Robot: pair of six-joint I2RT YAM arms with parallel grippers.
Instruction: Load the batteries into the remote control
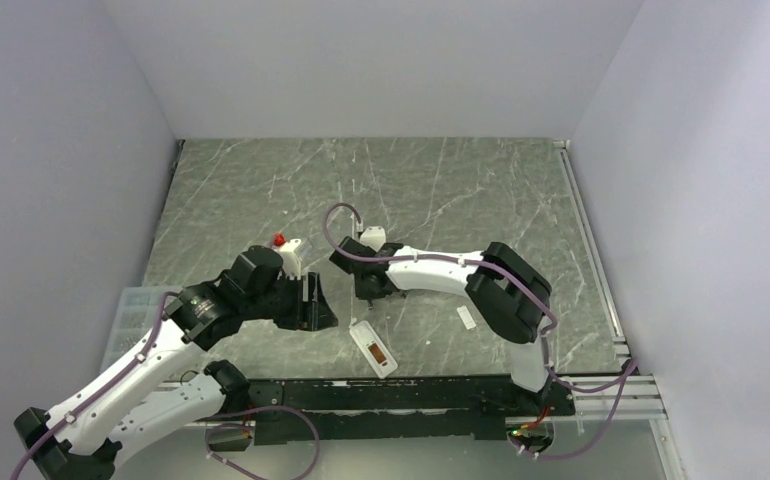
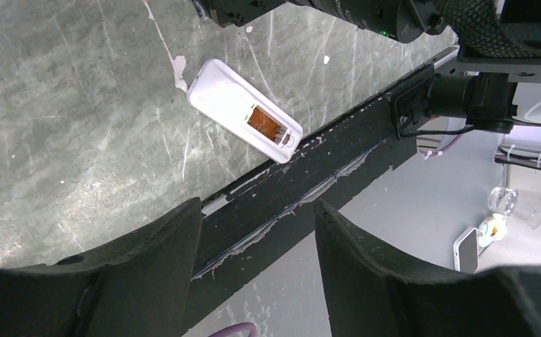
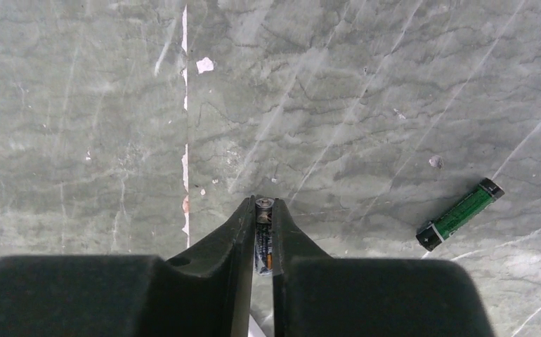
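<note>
The white remote control (image 1: 372, 348) lies back up near the table's front edge, its battery bay open and showing orange-brown inside. It also shows in the left wrist view (image 2: 245, 111). My right gripper (image 3: 264, 205) is shut on a dark battery (image 3: 263, 239) held lengthwise between the fingers, close above the table. In the top view it (image 1: 370, 290) is just behind the remote. A second battery (image 3: 459, 214), green and black, lies loose on the table to its right. My left gripper (image 2: 257, 235) is open and empty, left of the remote in the top view (image 1: 312, 303).
A small white flat piece (image 1: 466, 317), like a battery cover, lies right of the remote. A black rail (image 1: 361, 390) runs along the table's front edge. A clear plastic box (image 1: 136, 310) sits at the left edge. Grey walls enclose three sides.
</note>
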